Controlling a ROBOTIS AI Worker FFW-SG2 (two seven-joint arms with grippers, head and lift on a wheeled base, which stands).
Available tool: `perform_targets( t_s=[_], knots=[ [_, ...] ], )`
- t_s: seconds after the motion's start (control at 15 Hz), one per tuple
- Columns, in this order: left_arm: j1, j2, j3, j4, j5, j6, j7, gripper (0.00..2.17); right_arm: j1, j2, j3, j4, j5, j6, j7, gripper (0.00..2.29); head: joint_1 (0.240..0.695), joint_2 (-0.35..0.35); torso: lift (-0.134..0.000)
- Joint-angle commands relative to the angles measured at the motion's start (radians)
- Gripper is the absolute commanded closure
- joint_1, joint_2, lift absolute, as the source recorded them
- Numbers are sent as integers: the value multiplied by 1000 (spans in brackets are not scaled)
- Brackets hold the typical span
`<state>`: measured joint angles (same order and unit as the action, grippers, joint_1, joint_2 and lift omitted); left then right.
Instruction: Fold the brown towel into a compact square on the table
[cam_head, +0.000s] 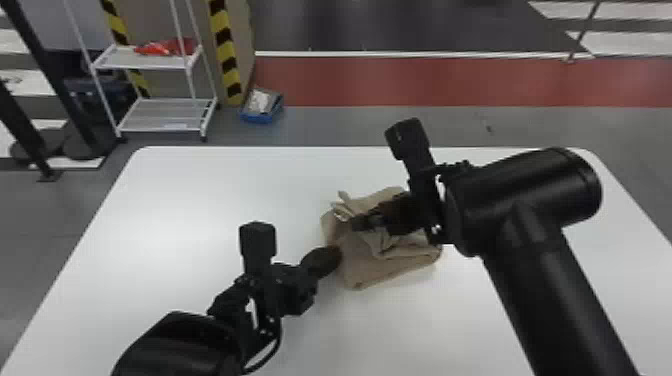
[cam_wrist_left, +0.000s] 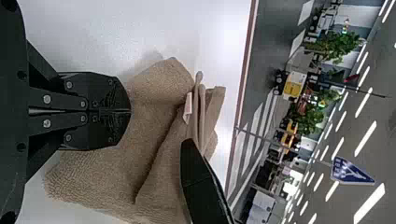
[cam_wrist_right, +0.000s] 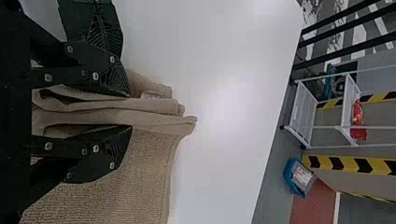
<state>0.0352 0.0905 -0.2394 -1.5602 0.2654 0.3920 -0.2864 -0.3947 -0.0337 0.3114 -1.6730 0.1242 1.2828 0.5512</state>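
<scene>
Use the white table as a firm base beneath the brown towel, partly folded but rumpled there and far from a compact square. Likely step in hand: laying another fold over and down. With the right gripper, opening around bunched layers over the towel's right part, keep the whole stack together, raise only enough for slack, then lower slowly. Keep the left gripper, with fingers pressed together and nothing visible between, low at the towel's left edge as a light stop; avoid dragging the bottom layer. Guide the upright folds, loose between the right gripper's fingers, down flat before release, or risk a springy, lopsided heap. Tuck the small pale tag, on the towel's upper side, inside if possible. Open gently, back straight out, then press and square the corners.
</scene>
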Motion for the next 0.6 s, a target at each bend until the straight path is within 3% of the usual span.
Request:
perform_targets(
  t_s=[0.0, 0.27, 0.53],
  knots=[
    [-5, 0, 2, 6, 0, 0, 1, 2142, 17, 0, -8, -2, -21, 17, 13, 765, 695, -1, -112],
    [-9, 0, 6, 6, 0, 0, 0, 2142, 71, -3, -43, -96, -86, 14, 26, 599, 695, 12, -112],
    [-1, 0, 20, -1, 11, -15, 1, 2142, 171, -9, -181, -238, -135, 2, 24, 599, 695, 16, -112]
  ],
)
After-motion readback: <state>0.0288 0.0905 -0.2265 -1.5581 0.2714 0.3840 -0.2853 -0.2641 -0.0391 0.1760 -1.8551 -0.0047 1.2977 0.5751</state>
